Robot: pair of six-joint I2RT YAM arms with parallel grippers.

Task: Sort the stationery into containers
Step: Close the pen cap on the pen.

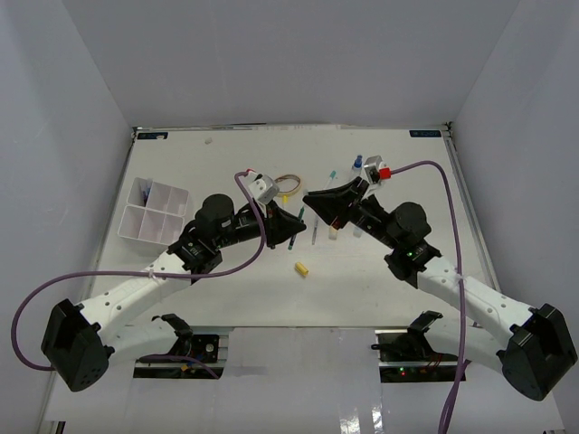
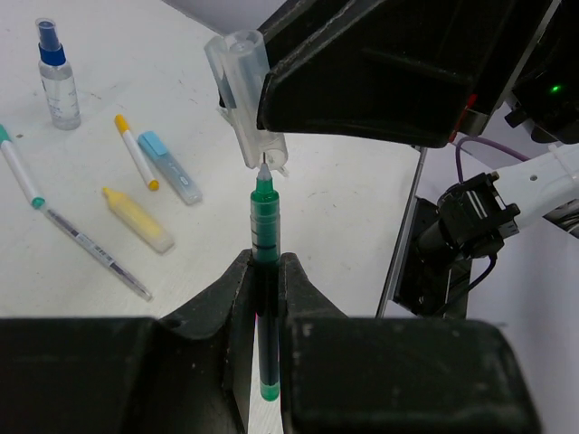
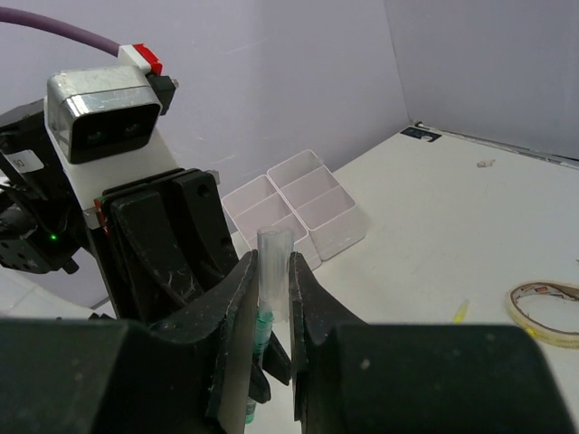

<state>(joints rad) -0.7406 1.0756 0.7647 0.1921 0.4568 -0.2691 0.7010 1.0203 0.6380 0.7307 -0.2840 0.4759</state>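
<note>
Found green pen [image 2: 264, 262] uncapped, held aloft near upright, nib at the mouth of clear cap [image 2: 246, 90] (touching or just short: cannot tell). Noted white divided tray [image 1: 154, 211] at left, tape ring [image 1: 289, 183] lying flat near centre, yellow highlighter cap [image 1: 301, 268] apart. Logged spray bottle [image 2: 56, 77] upright near scattered markers [image 2: 136, 151].

Left gripper [image 2: 264, 271] and right gripper [image 3: 271, 271] clamped, tips close together.
</note>
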